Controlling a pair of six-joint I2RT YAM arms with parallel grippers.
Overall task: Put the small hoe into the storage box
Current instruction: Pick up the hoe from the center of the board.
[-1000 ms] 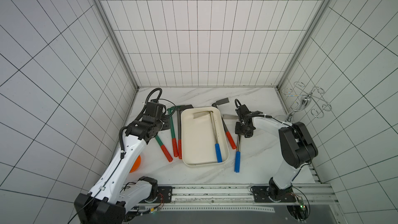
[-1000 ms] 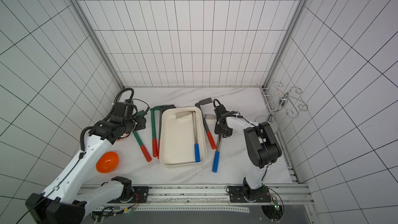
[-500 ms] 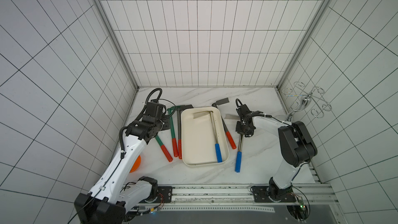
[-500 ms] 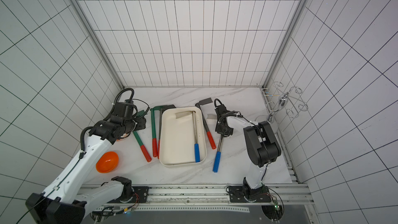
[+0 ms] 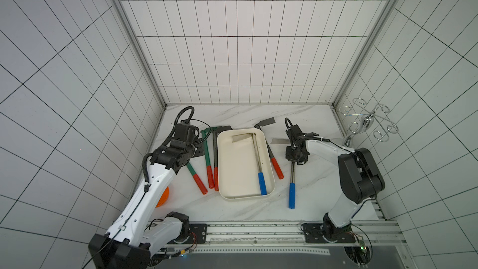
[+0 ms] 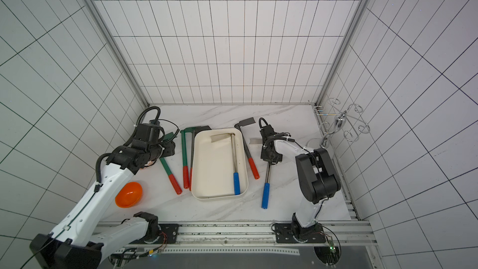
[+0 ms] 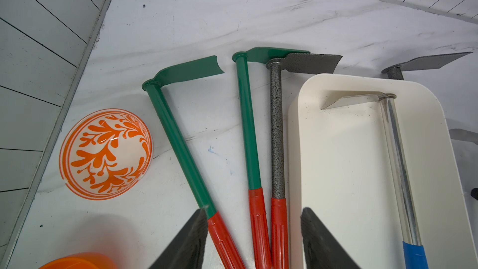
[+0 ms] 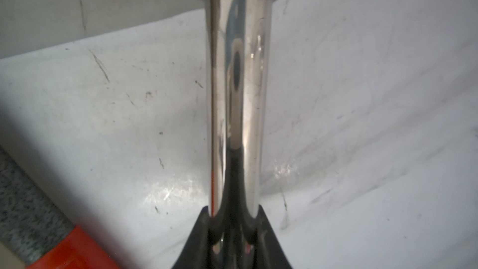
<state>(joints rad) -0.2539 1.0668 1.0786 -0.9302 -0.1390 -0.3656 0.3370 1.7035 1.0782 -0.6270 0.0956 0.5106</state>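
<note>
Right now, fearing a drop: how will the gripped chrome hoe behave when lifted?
Probably slippery: right gripper pinches the hoe by its polished shaft. Likely stiff, being metal. May tilt: blade and blue grip overhang the pinch.

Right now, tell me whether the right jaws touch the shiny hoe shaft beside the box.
Touching. The right wrist view shows the right gripper pinching the shiny hoe shaft, both jaws pressed against it.

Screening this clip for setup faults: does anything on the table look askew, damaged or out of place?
Nothing looks spilled or broken. One small oddity: beside the storage box, on the left arm's side, the grey hoe lies with its blade overlapping the blade of the green hoe next to it.
</note>
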